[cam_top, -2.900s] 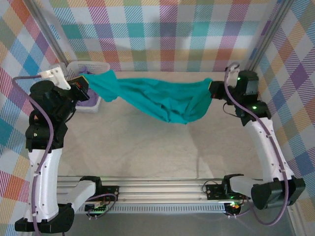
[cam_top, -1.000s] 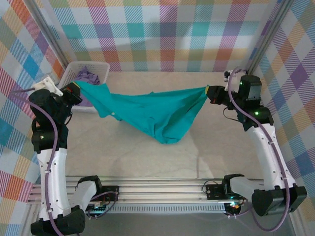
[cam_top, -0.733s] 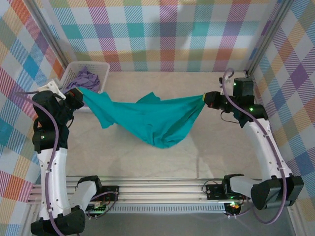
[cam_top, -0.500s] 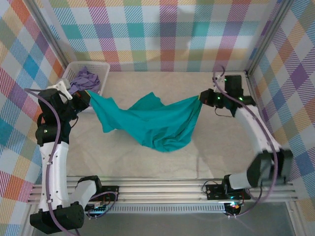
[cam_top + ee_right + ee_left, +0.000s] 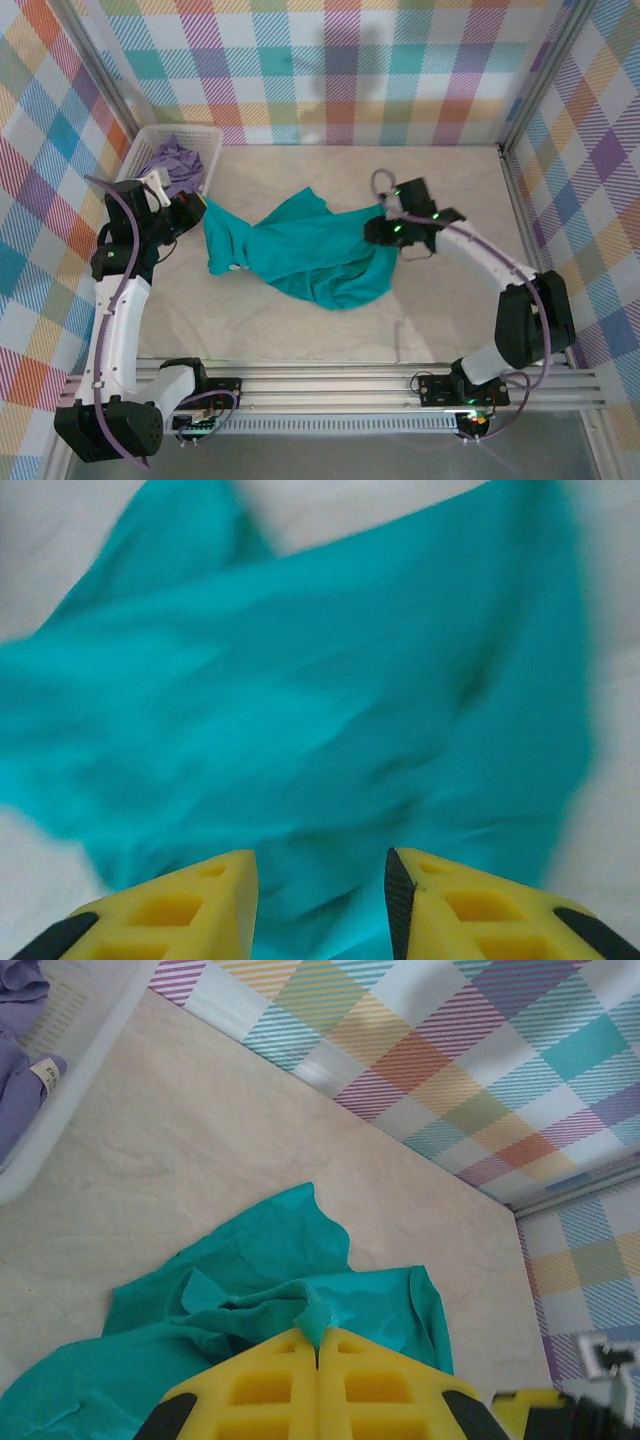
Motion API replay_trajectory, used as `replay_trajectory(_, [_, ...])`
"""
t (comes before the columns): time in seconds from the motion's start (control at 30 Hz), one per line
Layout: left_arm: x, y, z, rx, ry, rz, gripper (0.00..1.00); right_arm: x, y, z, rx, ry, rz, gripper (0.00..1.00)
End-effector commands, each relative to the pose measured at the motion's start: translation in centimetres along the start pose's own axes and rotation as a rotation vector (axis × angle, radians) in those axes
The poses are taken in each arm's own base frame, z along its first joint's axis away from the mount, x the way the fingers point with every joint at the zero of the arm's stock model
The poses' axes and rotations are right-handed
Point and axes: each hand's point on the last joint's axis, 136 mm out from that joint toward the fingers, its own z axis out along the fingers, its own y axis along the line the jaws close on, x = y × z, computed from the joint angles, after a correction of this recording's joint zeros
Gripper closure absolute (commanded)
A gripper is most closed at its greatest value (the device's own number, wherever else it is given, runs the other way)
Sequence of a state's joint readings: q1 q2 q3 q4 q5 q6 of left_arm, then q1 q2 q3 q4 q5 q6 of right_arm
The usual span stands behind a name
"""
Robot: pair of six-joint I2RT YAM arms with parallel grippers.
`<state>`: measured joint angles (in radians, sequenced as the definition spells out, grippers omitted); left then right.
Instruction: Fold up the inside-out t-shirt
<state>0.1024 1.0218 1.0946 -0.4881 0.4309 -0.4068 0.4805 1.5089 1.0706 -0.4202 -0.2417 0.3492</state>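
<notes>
While the left gripper (image 5: 316, 1340) has its jaws pressed flat together on a small peak of teal cloth, the right gripper (image 5: 320, 880) holds its jaws apart. Cloth lies beyond that gap, and nothing looks caught in it.

Outward from both lies the inside-out t-shirt (image 5: 300, 250), a crumpled heap around the middle of the table (image 5: 300, 335). One flap points toward the far edge, and the left end rises to the pinching jaws.

The step in hand looks like spreading the shirt flat before any fold. To do that well, the open jaws should probably take a hem or shoulder corner rather than the bunched middle. Both arms should then draw apart low over the table so the soft cotton settles smooth instead of dragging into new creases, keeping clear of the basket (image 5: 150, 140) at the far left corner.

The left wrist view settles the pinch, which the overhead view is too coarse to confirm, and picks out a small tag (image 5: 42, 1072) on the lavender garment (image 5: 15, 1110) in the basket. The overhead view gives the shirt's whole outline against the table's edges. The right wrist view is blurred, so its folds are hard to read.
</notes>
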Motion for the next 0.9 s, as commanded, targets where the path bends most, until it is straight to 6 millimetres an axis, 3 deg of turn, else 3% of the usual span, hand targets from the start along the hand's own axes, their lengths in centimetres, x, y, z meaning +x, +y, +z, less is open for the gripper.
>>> replay_trajectory(0.0, [0.2,-0.6,0.7,0.044,0.009,0.014,1.00,3.0,0.8,4.2,-0.056,0.129,0.037,0.61])
replay_trajectory(0.1, [0.4,-0.8,0.8,0.054,0.017,0.014,1.00,4.2,-1.2,5.9,0.019,0.191,0.063,0.63])
replay_trajectory(0.4, [0.8,-0.6,0.9,0.052,0.029,0.027,1.00,7.6,-5.1,6.3,0.111,0.249,0.193,0.61])
replay_trajectory(0.53, [0.9,-0.5,0.9,0.053,0.035,0.025,1.00,7.4,-5.1,6.9,0.091,0.244,0.218,0.59])
replay_trajectory(0.73, [1.1,-0.5,1.0,0.052,0.040,0.029,1.00,5.3,-3.5,7.3,0.016,0.189,0.214,0.60])
replay_trajectory(0.87, [1.2,-0.5,1.0,0.052,0.044,0.030,1.00,5.0,-3.8,7.5,0.032,0.181,0.213,0.61])
